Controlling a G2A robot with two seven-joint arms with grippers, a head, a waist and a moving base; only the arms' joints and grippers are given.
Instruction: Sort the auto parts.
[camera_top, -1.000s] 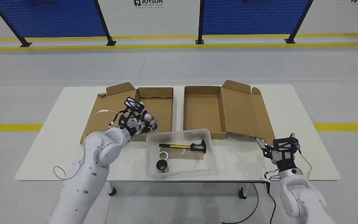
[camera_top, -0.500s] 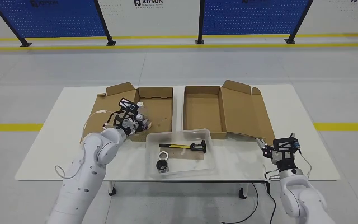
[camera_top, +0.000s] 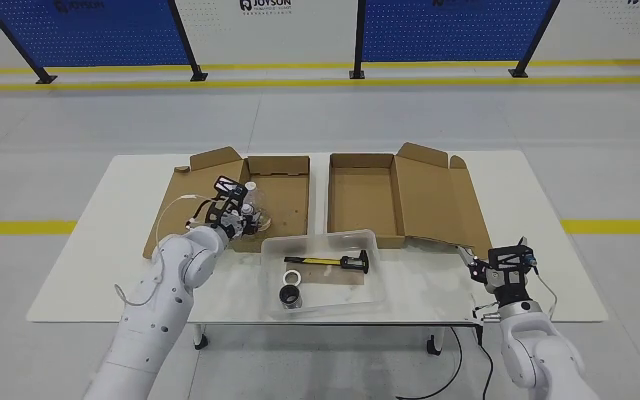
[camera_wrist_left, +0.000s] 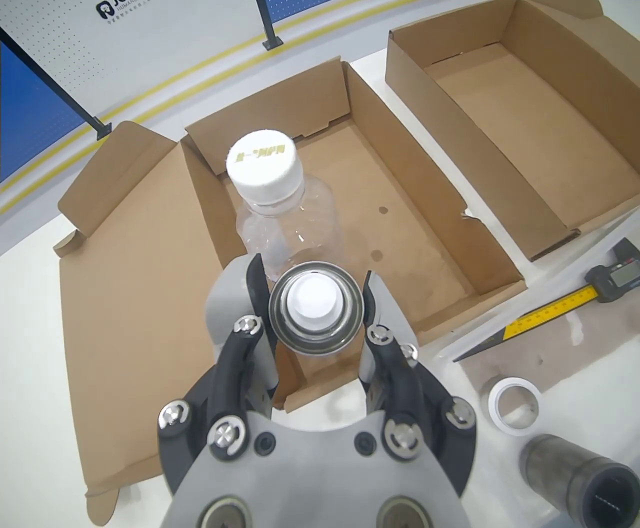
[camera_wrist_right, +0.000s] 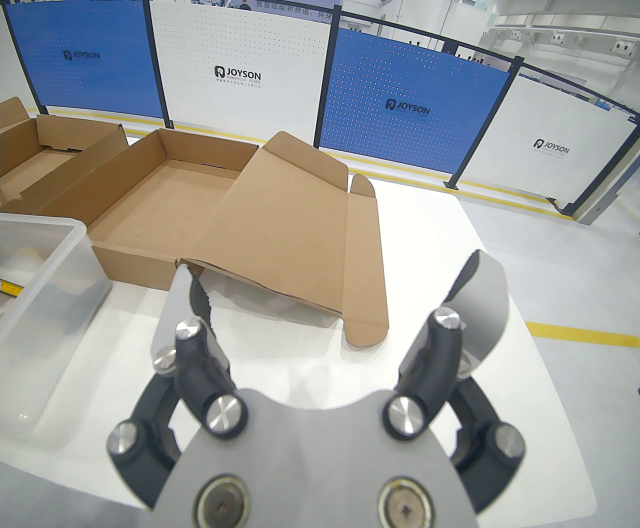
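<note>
The left cardboard box holds a clear plastic bottle with a white cap, cap uppermost, toward the box's near end. The right cardboard box, just beside it on the white table, shows only bare cardboard inside. In front of both sits a clear plastic bin, and in it lie a caliper with a yellow scale, a white ring and a dark metal cylinder, with the ring between the other two. The left gripper is over the near end of the left box, its fingers closed partway and pressed against both sides of a metal spray can. The can is upright, white nozzle up, right next to the bottle; whether its base touches the box floor cannot be told. The right gripper hangs low over the table's front right corner, beside the right box's folded-out lid, its fingers spread wide with nothing between them. Compared with a second ago, the left gripper and its can have shifted away from the bin's rim and a little further over the left box — the bottle's cap now shows clear of the wrist in the top view — while the right arm and the bin's contents have not moved.
</note>
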